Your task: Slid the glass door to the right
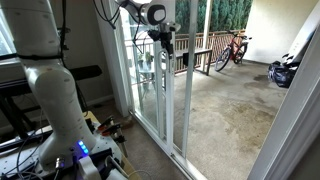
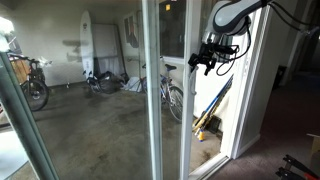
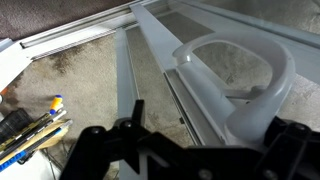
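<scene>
The glass door [image 1: 164, 95] is a tall clear panel in a slim white frame, standing upright beside the robot; it shows in both exterior views [image 2: 150, 100]. My black gripper [image 1: 160, 36] is up against the door's vertical stile at upper height [image 2: 214, 55]. In the wrist view the stile [image 3: 158, 50] carries a white looped handle [image 3: 262, 72]. My gripper [image 3: 205, 150] is open, its fingers spread wide, and the handle's lower post stands between them, close to the right finger. I cannot tell whether a finger touches it.
The robot's white base [image 1: 61, 151] stands indoors by the door. Beyond the glass lies a concrete patio with bicycles [image 1: 232, 50] [image 2: 176, 97], a surfboard [image 2: 88, 45] and a railing [image 1: 195, 50]. Tools lie on the floor near the track [image 3: 30, 125].
</scene>
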